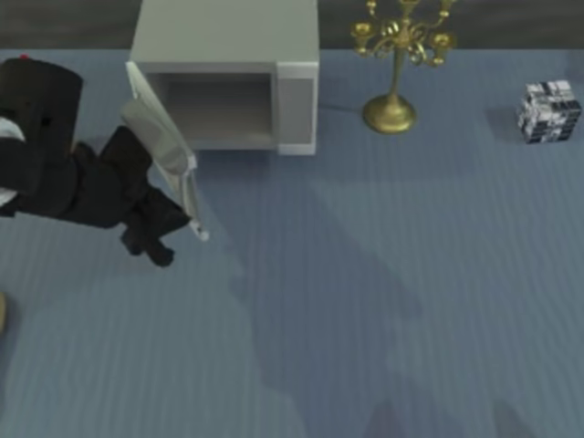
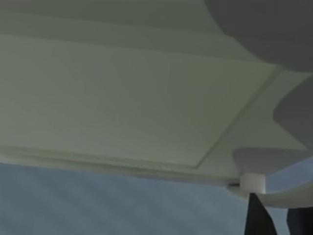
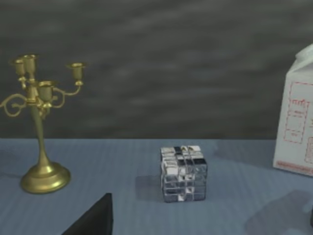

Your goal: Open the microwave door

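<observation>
While the silver-framed, grey-windowed microwave door swings out from the boxy grey microwave at the bench's far-left edge, my left gripper sits beside its pale bar handle, finger state indiscernible.

There is one microwave on the table, and it has one microwave door, which stands open, with one pale bar handle at its free edge. To the right of the microwave stands one golden candelabra. Further right of the microwave lies one mirrored puzzle cube. One white carton stands near that cube in the right wrist view. One black arm, the left one, with one end effector, is beside the door.
</observation>
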{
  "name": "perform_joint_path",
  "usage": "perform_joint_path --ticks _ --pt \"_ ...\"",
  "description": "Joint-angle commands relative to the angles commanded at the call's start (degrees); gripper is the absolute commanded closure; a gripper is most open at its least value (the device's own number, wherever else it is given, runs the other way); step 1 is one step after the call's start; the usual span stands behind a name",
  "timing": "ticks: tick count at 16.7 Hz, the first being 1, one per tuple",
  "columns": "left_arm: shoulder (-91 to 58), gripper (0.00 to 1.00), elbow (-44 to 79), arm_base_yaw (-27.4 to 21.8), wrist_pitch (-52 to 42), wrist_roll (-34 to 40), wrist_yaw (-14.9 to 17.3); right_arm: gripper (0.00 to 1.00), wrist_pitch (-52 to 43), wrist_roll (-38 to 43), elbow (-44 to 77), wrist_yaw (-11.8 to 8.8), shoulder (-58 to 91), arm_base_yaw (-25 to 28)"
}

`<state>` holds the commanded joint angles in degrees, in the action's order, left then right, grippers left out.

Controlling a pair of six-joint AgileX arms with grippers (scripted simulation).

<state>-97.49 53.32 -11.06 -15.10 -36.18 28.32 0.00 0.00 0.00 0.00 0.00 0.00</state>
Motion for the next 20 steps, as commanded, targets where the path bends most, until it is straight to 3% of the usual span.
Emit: perform_joint_path --ticks 8,20 --pt "0.0 1.00 -0.2 -0.2 -0.2 0.0 0.3 0.00 0.0 0.0 0.0 0.0 0.0 0.0" --pt "-0.5 1.00 1.1 2.2 -3.3 -5.6 2.8 0.00 0.0 0.0 0.0 0.0 0.0 0.0"
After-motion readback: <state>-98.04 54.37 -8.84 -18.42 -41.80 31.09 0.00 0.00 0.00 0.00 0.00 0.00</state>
